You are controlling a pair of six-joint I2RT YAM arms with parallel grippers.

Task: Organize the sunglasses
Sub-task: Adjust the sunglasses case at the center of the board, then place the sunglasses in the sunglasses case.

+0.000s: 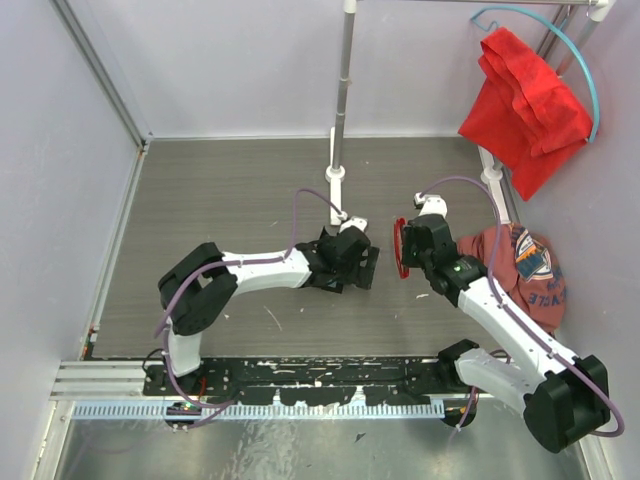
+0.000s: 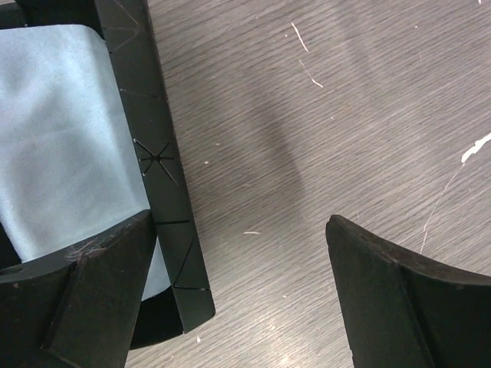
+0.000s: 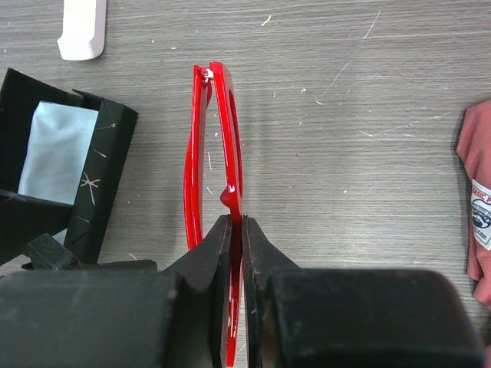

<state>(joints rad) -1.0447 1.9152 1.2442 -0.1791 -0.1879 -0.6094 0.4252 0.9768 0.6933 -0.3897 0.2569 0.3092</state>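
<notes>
The grey table (image 1: 220, 190) carries an open black case (image 2: 161, 169) at mid-table, partly hidden under the left end effector (image 2: 238, 230), its jaws spread wide, holding nothing. Just right, the right end effector (image 3: 236, 226) pinches the red sunglasses (image 3: 233, 146) edge-on, lenses barely discernible. A pale blue cloth (image 2: 61, 138) lies inside the case.

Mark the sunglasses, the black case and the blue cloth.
sunglasses (image 3: 235, 153), right wrist view, red frame edge.
black case (image 2: 157, 162), left wrist view, side wall.
blue cloth (image 2: 61, 130), left wrist view, its middle.
</notes>
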